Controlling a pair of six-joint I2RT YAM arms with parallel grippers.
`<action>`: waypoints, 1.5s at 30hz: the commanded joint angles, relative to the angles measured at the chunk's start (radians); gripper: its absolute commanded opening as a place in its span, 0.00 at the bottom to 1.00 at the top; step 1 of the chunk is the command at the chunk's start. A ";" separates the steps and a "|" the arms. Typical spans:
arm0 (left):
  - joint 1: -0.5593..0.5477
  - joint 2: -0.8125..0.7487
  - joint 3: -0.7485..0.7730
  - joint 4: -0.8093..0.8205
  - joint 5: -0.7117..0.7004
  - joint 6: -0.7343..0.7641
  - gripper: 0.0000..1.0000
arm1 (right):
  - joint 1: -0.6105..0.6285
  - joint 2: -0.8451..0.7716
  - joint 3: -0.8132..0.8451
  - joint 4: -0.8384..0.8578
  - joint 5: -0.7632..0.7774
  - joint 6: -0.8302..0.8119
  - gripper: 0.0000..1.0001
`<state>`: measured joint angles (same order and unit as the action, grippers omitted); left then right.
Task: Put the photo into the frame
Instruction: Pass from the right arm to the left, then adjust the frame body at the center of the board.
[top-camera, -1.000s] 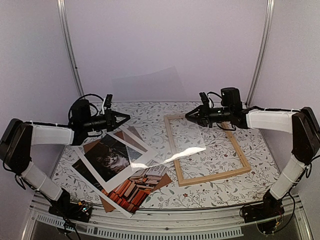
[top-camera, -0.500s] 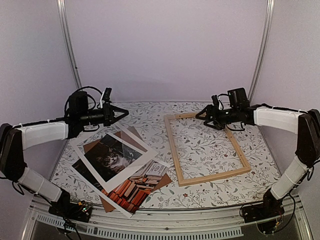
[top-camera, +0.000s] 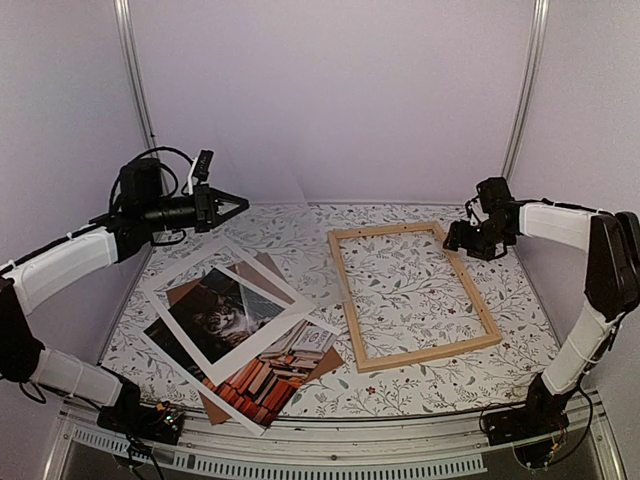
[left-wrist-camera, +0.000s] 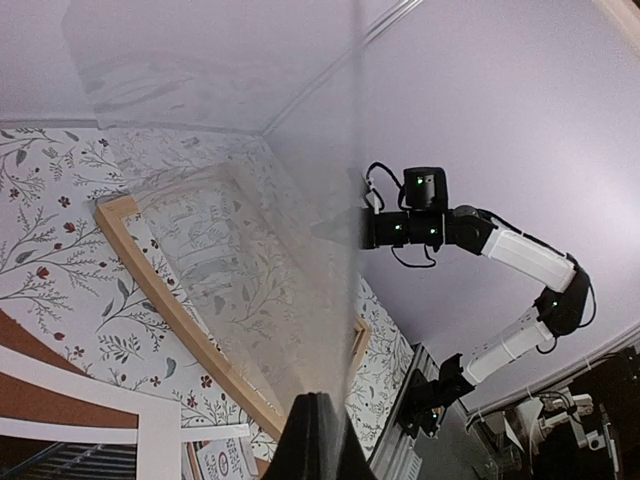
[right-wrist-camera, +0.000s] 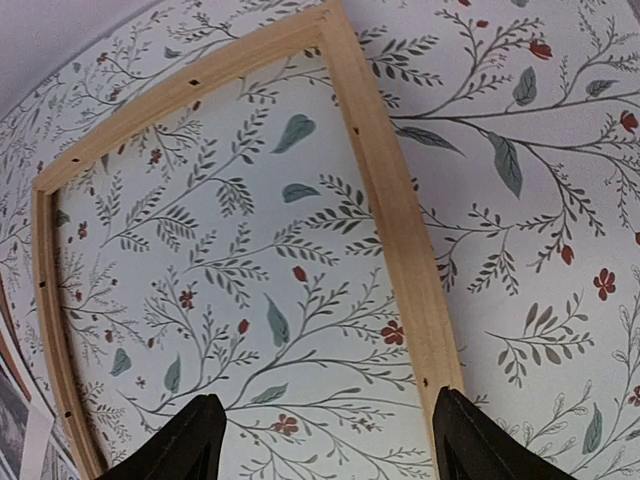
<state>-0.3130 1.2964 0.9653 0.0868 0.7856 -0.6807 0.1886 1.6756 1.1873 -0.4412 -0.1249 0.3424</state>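
Pale wood surrounds nothing but flowered cloth. From above, the frame (top-camera: 425, 352) lies flat and empty on the right half of the table (top-camera: 540, 330). The photo (top-camera: 270, 378) lies well apart on the left, over a brown backing board (top-camera: 183, 293) and under a white mat (top-camera: 285, 312) whose window shows the cat. My left fingers (top-camera: 238, 203) are closed and raised above the far left of the table, though what they pinch hardly shows here. My right fingers (top-camera: 456, 240) hang near the frame's far right corner.

My left wrist view shows what the overhead view barely does. A clear sheet (left-wrist-camera: 240, 220) rises edge-on out of my shut fingers, with one frame bar hazy through it.

My right wrist view settles the other side. The fingertips (right-wrist-camera: 200, 447) stand wide apart and empty above a frame bar and the bare table inside it. The photo is out of sight here.

I judge that the frame is ready and loading has not begun. Next, the sheet needs somewhere safe to lie. Then the mat must come off the photo, and the thin print calls for a careful pinch at one edge before I carry it across to the frame.
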 joint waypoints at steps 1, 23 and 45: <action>0.005 -0.038 0.060 -0.048 -0.012 0.049 0.00 | -0.047 0.074 0.016 -0.072 0.094 -0.090 0.75; -0.048 -0.019 0.181 -0.051 -0.028 0.056 0.00 | -0.061 0.104 -0.159 -0.032 0.057 -0.120 0.26; -0.170 0.063 0.202 0.021 -0.057 -0.012 0.00 | 0.091 -0.126 -0.422 0.095 -0.021 0.068 0.21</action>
<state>-0.4461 1.3422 1.1313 0.0513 0.7414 -0.6716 0.2348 1.5547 0.7780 -0.3866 -0.0601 0.3435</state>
